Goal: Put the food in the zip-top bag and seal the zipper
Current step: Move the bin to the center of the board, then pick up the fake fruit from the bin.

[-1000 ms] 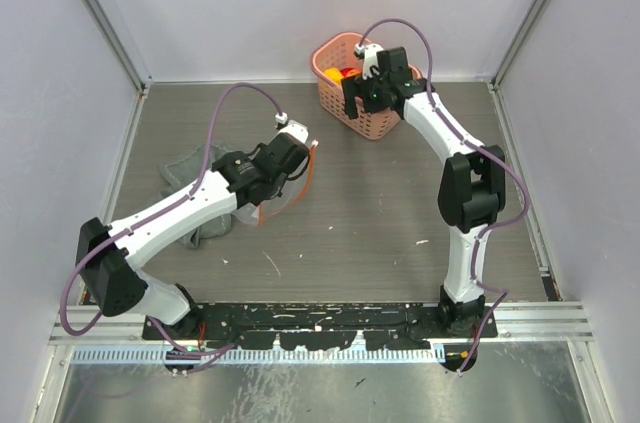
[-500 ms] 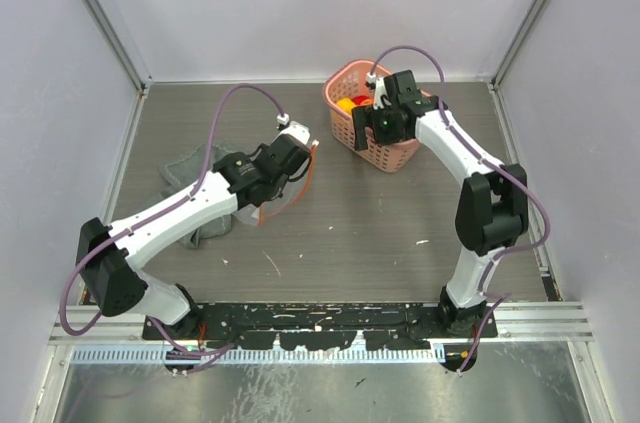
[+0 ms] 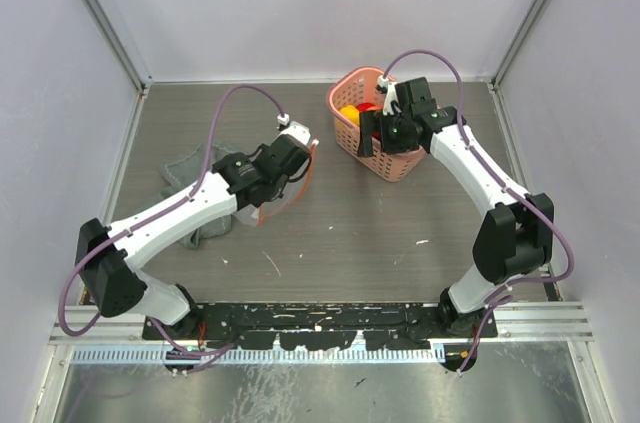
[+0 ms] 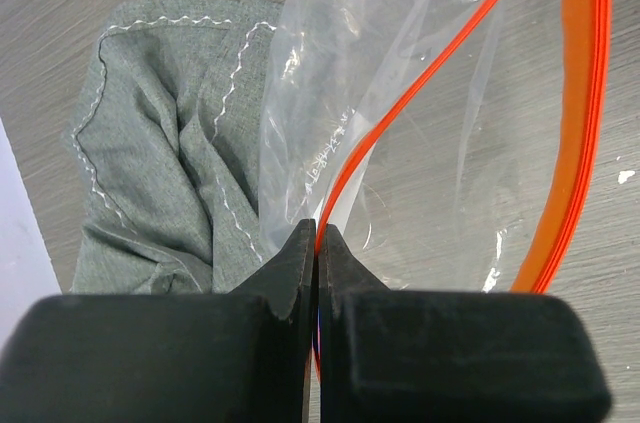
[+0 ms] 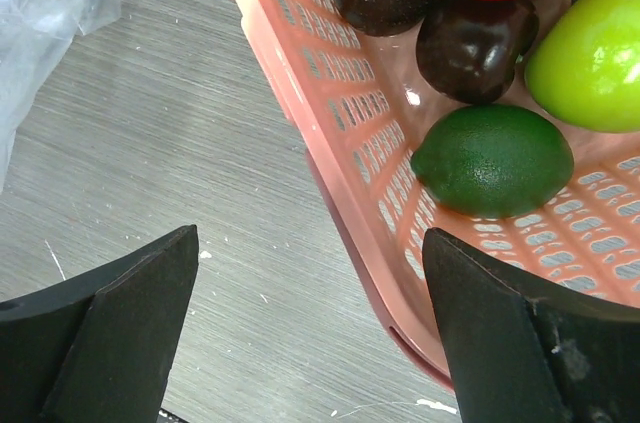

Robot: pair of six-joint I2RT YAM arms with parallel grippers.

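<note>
Tabletop (image 3: 350, 223), grey wood grain, under zip-top bag (image 4: 400, 73); walls (image 3: 300, 3) perhaps lilac.

You've got the zip-top bag (image 4: 420, 73) clear and crinkly, mouth open, held up above the tabletop (image 4: 450, 203). Its red-orange zipper (image 4: 575, 133) is unsealed, one strip pinched in your left hand (image 4: 318, 243). The food (image 5: 492, 158) sits in the pink basket (image 5: 340, 93).
</note>
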